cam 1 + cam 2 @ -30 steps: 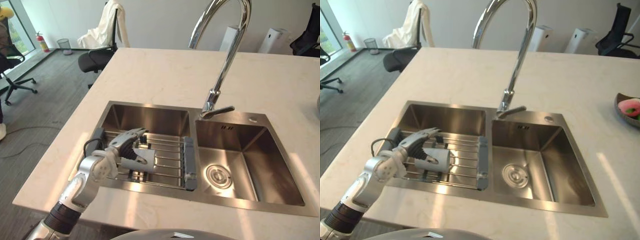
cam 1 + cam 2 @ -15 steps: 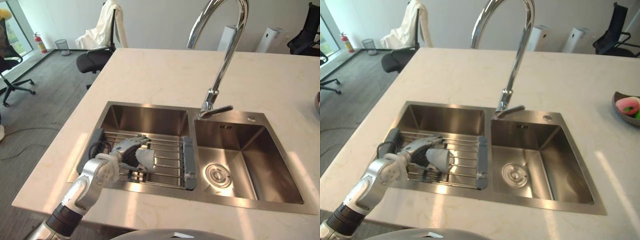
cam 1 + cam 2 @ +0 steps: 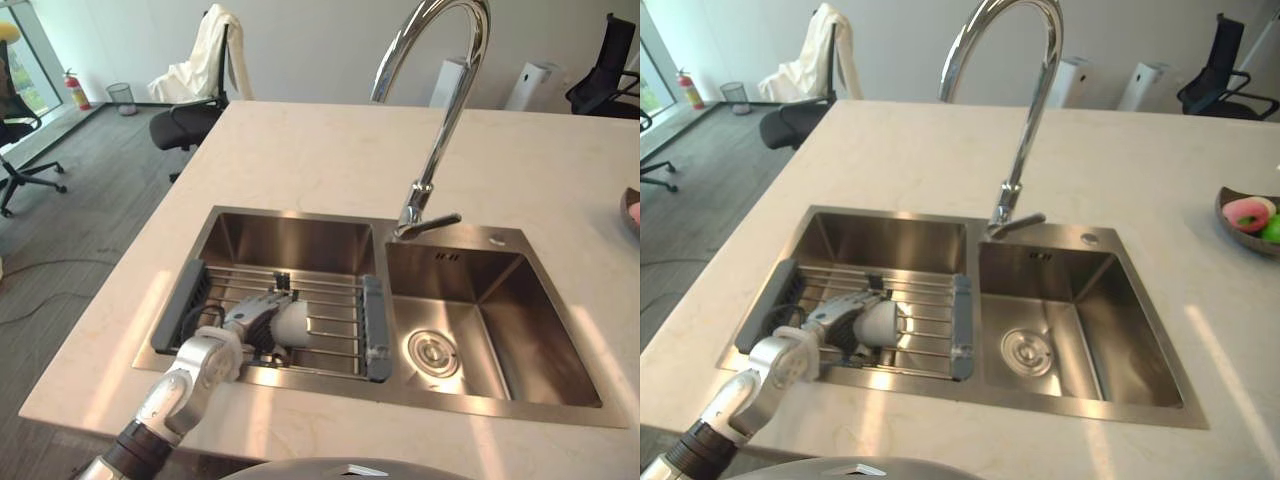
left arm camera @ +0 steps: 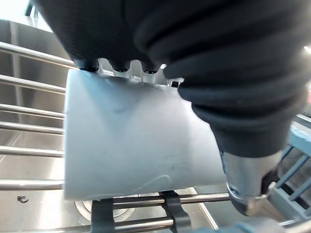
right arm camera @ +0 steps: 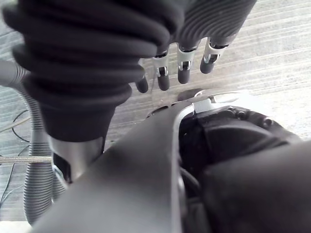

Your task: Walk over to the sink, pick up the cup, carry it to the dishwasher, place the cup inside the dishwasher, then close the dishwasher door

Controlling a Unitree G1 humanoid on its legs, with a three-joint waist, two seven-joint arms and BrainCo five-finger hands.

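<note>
Left hand (image 3: 248, 318): working low in the left basin of the sink (image 3: 290, 238), with its fingers (image 4: 119, 68) curling over the upper side of the cup (image 3: 293, 322) and the thumb (image 4: 245, 179) standing open on the opposite side. The hand is not yet holding the cup. The cup is pale and smooth-walled, and it is lying on its side on the wire rack (image 3: 335, 318) that spans the basin. It is not yet lifted clear.

Right hand (image 5: 183, 68): hanging idle over the floor with its fingers relaxed, carrying nothing.

Surroundings: the rack's grey end piece (image 3: 376, 330) is sitting just beside the cup on the faucet (image 3: 440, 120) side. The table (image 3: 300, 150) is surrounding the sink.

Judgement, grasp step of the pick-up; carrying and the dishwasher are yet to come.

Risks from here:
- The cup wall is looking slick and slightly tapered, so a pinch across it may be letting the cup rotate or slide out as the arm rises.
- Fingertips reaching between the rack wires could be snagging and dragging the rack up with the cup.
- A lift angled toward the basin wall or the rim could be knocking the cup loose.
</note>
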